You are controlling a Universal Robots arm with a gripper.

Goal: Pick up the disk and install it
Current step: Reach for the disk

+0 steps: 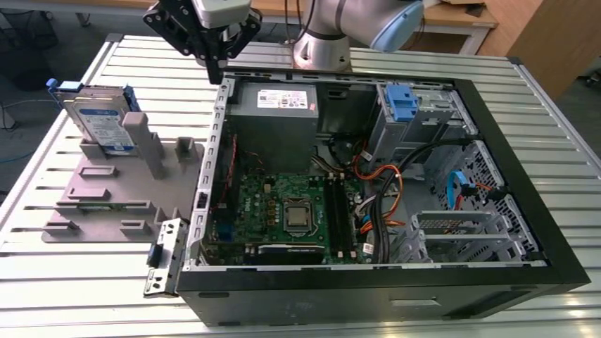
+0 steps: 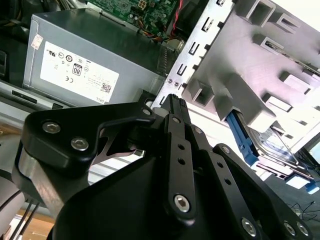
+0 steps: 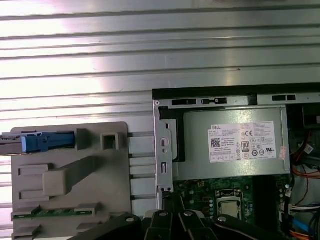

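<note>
The disk (image 1: 94, 118) stands on edge in a grey holder (image 1: 103, 186), at the holder's end nearest the jaws. It is well apart from them, lower and toward the exterior view's left. Nothing grips it. Its labelled face and blue rails show in the exterior view. In the second wrist view a blue rail and part of its silver body show past the holder's posts.

The gripper (image 1: 218, 68) hangs in the air with its jaws pressed together, nothing between them, tips pointing down. Right under the jaws is the open case (image 1: 224, 105), at a corner of its metal side wall; the tips are apart from it. Just beyond the jaws, inside the case, sits the grey power supply (image 1: 275, 113) with its white sticker, plain in both wrist views. Farther from the jaws lies the green board (image 1: 281, 204) with its square socket. Farther again, on the side of the case away from the jaws, a blue bracket (image 1: 401, 102) sits in the drive bay, with orange and black cables (image 1: 395, 176) near it. The case and the holder rest side by side on a slatted metal table (image 1: 75, 296), the holder on the exterior view's left.
</note>
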